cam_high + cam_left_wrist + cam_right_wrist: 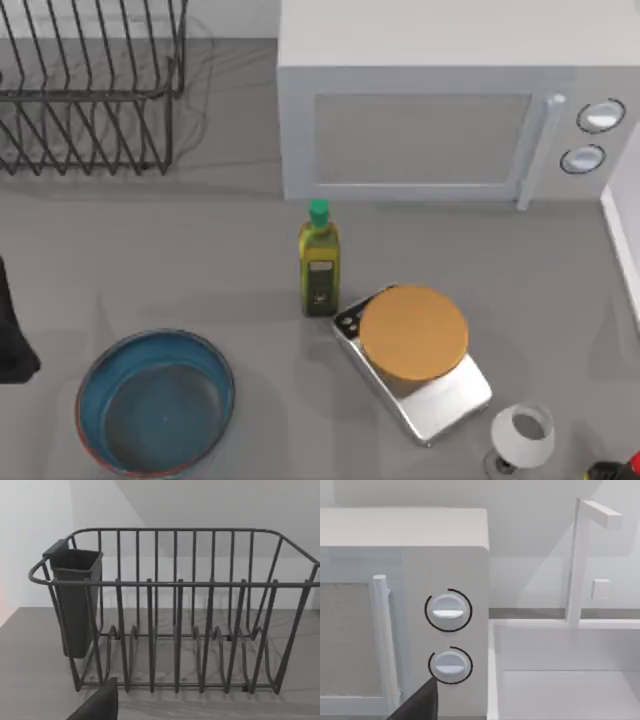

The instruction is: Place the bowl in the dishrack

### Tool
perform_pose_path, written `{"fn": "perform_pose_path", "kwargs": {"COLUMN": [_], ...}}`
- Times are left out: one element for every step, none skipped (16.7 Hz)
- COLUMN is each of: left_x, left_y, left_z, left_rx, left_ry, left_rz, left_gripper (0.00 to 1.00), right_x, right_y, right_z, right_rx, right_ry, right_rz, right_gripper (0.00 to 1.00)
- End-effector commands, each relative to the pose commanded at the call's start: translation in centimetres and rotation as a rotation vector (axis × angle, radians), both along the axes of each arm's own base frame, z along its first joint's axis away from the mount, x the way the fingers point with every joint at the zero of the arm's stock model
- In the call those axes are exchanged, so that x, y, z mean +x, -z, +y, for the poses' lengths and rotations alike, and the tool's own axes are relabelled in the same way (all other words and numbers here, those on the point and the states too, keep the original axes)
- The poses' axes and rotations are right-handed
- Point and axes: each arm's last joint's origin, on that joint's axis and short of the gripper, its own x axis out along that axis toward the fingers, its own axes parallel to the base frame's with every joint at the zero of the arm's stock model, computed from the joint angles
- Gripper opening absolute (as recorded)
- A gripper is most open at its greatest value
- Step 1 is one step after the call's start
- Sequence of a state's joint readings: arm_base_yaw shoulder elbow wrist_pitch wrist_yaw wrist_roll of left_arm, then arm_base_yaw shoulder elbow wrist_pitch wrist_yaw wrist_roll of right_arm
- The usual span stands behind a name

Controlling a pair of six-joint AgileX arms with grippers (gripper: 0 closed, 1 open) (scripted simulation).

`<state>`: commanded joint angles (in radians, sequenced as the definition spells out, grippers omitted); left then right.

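Grey tabletop [230, 260] stretched out beneath me, with a pale wall behind it. Near the front left of the table sat the wide shallow round bowl [155, 402], blue inside with a greyish bottom and a thin reddish-brown rim. It stood upright with its mouth facing straight up; being round, it had no long axis to speak of, and nothing lay inside it.

At the back left corner stood the large black thin-wire dishrack [90, 90], well apart from the bowl. Its long side ran across the table from left to right, and its rows of slanted tines held no dishes. From my left wrist view, a dark plastic cutlery cup [75, 602] hung on one end of the rack.

Beside the rack, along the back, stood the big grey box-shaped microwave [440, 110], door shut, two round knobs [448, 611] on its right side. In front of it were a yellow-green oil bottle with a green cap [319, 262], a flat silver scale with an orange disc on top [412, 350] and a small white wine glass [522, 436].

My left arm [12, 340] waited at the left edge of the table and my right arm [612, 469] out of the top view. I could not tell how either gripper's fingers stood.
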<state>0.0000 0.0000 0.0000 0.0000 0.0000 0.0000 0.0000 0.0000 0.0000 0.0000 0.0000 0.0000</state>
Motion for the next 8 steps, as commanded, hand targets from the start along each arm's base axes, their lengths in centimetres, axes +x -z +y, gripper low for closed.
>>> {"fn": "perform_pose_path", "kwargs": {"left_x": [0.0,0.0,0.0,0.0,0.0,0.1,0.2,0.4], "left_y": [0.0,0.0,-0.2,-0.5,-1.1,-1.7,-2.6,-3.4], "left_z": [0.0,0.0,-0.1,-0.2,-0.4,-0.6,-0.9,-1.3], "left_rx": [0.000,0.000,-0.007,-0.019,-0.037,-0.059,-0.083,-0.108], "left_ry": [0.000,0.000,0.007,0.020,0.038,0.059,0.083,0.108], "left_rz": [0.000,0.001,0.011,0.031,0.062,0.101,0.151,0.212], "left_gripper": [1.00,1.00,1.00,1.00,1.00,1.00,1.00,1.00], "right_x": [0.0,0.0,0.0,0.0,0.0,0.0,0.0,0.0], "right_y": [0.0,0.0,0.0,0.0,0.0,0.0,0.0,0.0], "right_z": [0.0,0.0,0.0,0.0,0.0,0.0,0.0,0.0], "right_rx": [0.000,0.000,0.000,0.000,0.000,0.000,0.000,0.000], "right_ry": [0.000,0.000,0.000,0.000,0.000,0.000,0.000,0.000], "right_rz": [0.000,0.000,0.000,0.000,0.000,0.000,0.000,0.000], "right_gripper": [1.00,1.00,1.00,1.00,1.00,1.00,1.00,1.00]}}
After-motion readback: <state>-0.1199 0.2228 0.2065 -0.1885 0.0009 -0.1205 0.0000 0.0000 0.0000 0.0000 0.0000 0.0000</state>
